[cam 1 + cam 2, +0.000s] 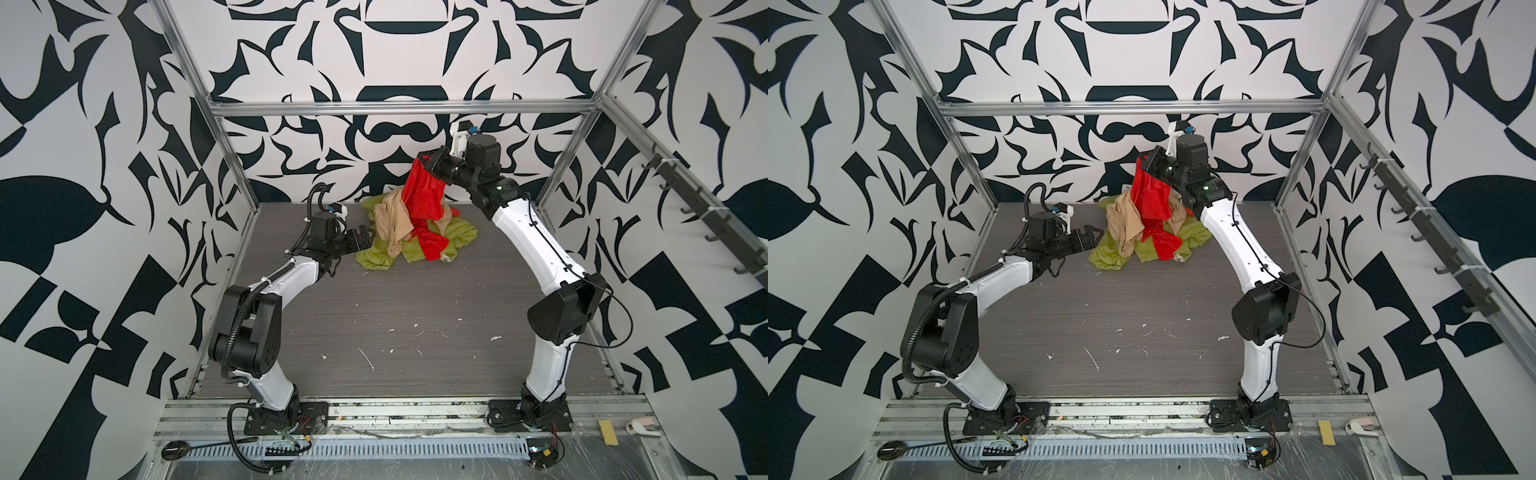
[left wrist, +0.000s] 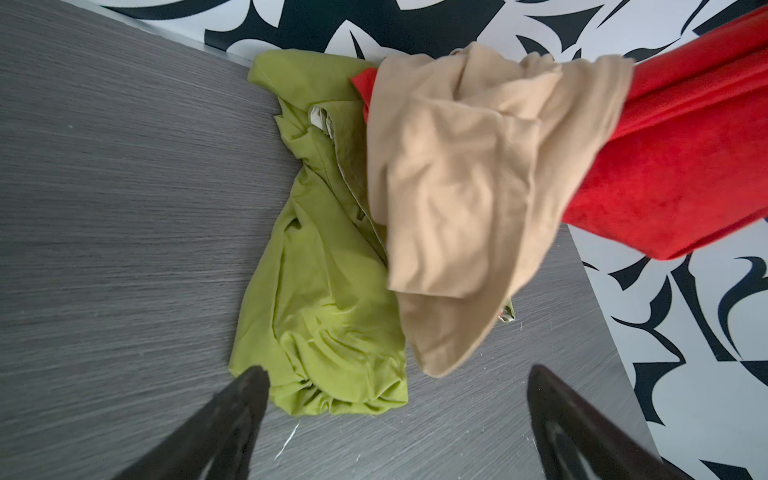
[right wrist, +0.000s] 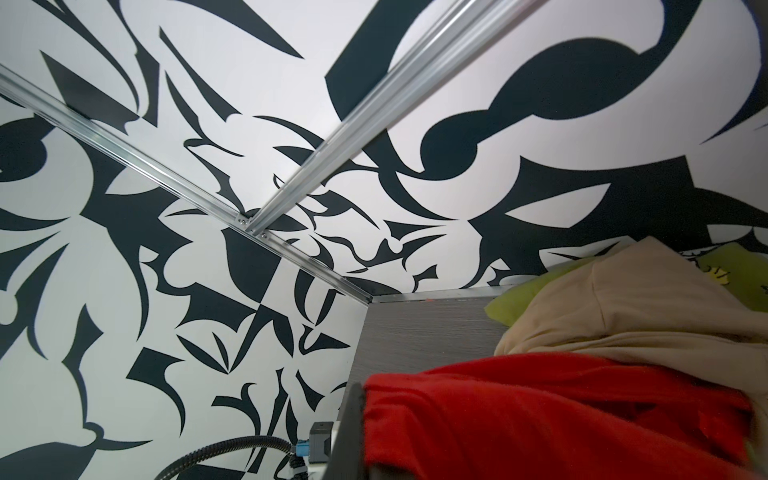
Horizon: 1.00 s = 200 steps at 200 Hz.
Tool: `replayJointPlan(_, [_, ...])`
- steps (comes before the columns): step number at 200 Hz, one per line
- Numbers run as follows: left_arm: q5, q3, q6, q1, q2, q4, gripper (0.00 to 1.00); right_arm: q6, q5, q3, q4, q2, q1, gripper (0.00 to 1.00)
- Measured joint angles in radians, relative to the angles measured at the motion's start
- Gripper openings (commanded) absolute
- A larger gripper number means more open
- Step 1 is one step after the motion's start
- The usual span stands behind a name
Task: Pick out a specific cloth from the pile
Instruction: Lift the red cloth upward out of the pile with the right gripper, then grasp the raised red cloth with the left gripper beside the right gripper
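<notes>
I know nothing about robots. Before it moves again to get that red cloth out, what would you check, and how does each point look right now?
1. Right claw shut on the red cloth: ok.
2. Red cloth clear of the pile: not ok, its lower end lies among the others.
3. Tan cloth free of the red one: not ok, it drapes against it.
4. Left claw open and empty beside the green cloth: ok.
5. Grip firm enough for pulling: cannot tell.
</notes>
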Motion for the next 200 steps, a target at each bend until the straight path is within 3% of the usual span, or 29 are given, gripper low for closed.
replayJointPlan(113, [0.002,0.001,0.012,0.0,-0.02,0.001,0.99,-0.052,0.005,0.138,-0.126,-0.003,0.005,0.0])
replayJointPlan(169, [0.084,0.001,0.103,0.0,-0.08,0.078,0.99,-0.039,-0.02,0.513,-0.3,0.254,0.059,0.0])
replayJointPlan(200, [0.14,0.021,0.134,-0.008,-0.084,0.132,0.97,-0.008,-0.064,0.486,-0.362,0.324,0.069,0.0])
